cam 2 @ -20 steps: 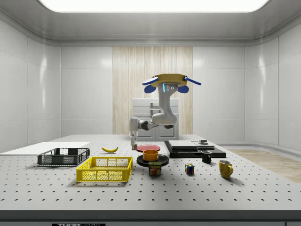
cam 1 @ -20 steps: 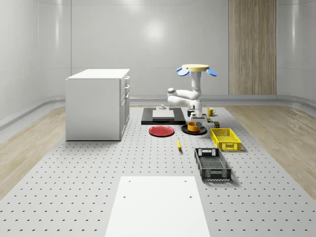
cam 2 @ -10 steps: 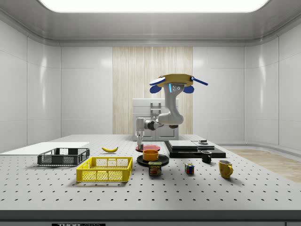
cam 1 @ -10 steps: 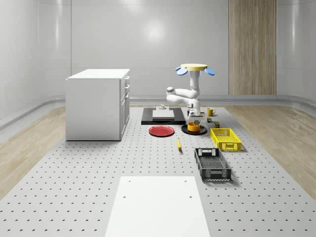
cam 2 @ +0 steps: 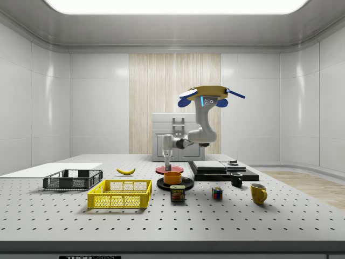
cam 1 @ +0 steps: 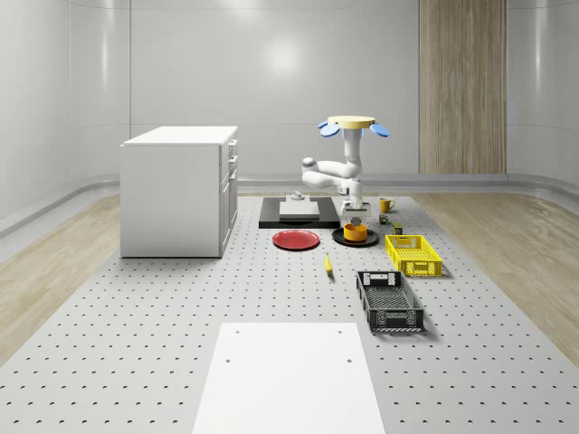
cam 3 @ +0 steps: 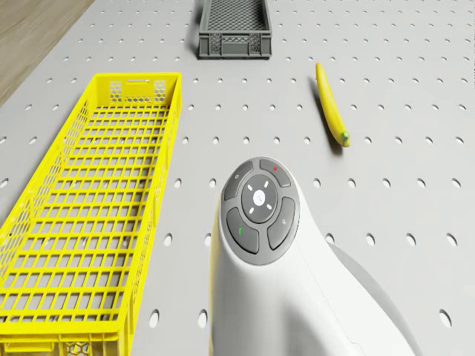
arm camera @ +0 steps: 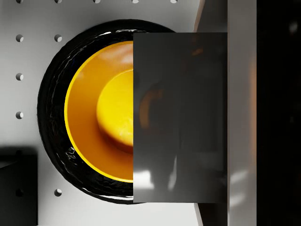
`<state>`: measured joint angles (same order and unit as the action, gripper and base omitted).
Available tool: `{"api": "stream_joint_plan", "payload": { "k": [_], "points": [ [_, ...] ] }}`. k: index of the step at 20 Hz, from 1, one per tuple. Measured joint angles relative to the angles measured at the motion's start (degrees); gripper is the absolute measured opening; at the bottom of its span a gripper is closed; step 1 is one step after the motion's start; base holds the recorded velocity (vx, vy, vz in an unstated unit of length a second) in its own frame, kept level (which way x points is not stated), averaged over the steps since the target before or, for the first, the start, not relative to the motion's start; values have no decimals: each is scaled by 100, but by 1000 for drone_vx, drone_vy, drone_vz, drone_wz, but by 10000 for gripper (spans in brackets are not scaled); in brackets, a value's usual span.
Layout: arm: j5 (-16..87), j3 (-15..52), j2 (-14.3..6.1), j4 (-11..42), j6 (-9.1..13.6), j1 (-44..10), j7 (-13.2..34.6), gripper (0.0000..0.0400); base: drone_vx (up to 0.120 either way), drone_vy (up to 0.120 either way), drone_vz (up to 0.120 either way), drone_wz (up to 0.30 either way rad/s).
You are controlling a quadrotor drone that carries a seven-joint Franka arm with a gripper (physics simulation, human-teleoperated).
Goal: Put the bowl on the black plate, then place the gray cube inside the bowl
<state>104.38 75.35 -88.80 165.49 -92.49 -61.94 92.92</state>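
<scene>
Nearest the whole-scene camera, well in front of the black plate [cam 1: 337, 238], a black crate [cam 1: 389, 301] sits on the perforated table [cam 1: 136, 344]. A banana [cam 1: 327, 263] and a yellow crate [cam 1: 413, 255] lie between that crate and the plate.

The first half of the job looks done. The orange bowl [cam 1: 355, 232] stands upright on the black plate, whose dark rim rings the bowl in the wrist view. A red plate [cam 1: 296, 240] lies bare just beside the black plate, on the whole-scene view's left.

The second half appears to be in its closing step. The end effector [cam 2: 167, 162] hangs straight down over the bowl, a short way above its rim, pinching the gray cube [arm camera: 178, 117] between its fingers. Through the wrist camera the cube covers one side of the bowl's yellow floor, so it seems slightly off the bowl's centre. The cube is not yet inside the bowl. What is left, by this reckoning, is to lower it a little, let it go and draw the arm clear.

Beyond the plate, the drone [cam 1: 353, 125] hovers high above the table with its arm folded down toward the bowl. A yellow mug [cam 1: 385, 205] stands beyond the plate, and a white cabinet [cam 1: 179, 190] stands well off to the whole-scene view's left.
</scene>
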Motion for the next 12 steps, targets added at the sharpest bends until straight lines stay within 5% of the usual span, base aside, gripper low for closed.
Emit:
{"api": "stream_joint_plan", "payload": {
  "k": [5, 12],
  "points": [
    [-2, 1, -5, 0, -5, -2, 1, 250, -112, 0, -80, 0],
    [317, -338, -26, -81, -131, -57, 3, 250, 0, 0, 0, 0]
  ]
}}
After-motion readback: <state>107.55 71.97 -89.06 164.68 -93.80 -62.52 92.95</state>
